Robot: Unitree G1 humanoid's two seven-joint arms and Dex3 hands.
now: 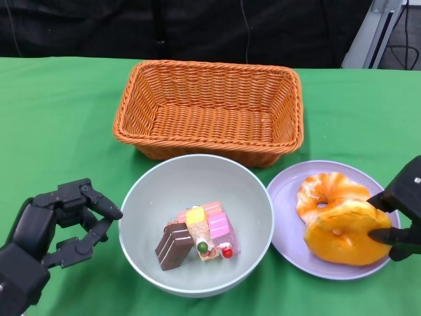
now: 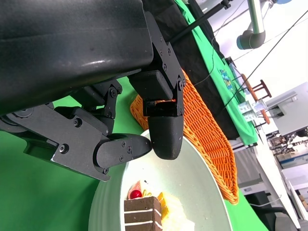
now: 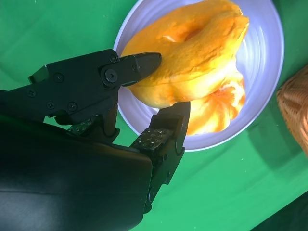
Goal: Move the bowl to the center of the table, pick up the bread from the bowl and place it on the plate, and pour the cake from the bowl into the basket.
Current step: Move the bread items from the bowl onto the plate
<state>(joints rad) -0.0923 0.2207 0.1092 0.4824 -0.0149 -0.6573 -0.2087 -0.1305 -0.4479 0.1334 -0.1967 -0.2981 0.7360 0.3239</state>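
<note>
Nearest the camera, at the lower left of the head view, the left hand (image 1: 62, 227) hangs over green table (image 1: 59, 118) with fingers curled nearly shut around nothing, just beside the bowl's (image 1: 197, 181) rim. Cake pieces (image 1: 197, 240) lie in that bowl at lower centre. At the lower right edge, the right hand (image 1: 401, 220) pinches a bread ring (image 1: 345, 234) over the purple plate (image 1: 286, 197), where a second ring (image 1: 325, 191) lies. Bowl and plate rims almost touch; the basket (image 1: 210, 108) stands just behind both, with open cloth at either side.
</note>
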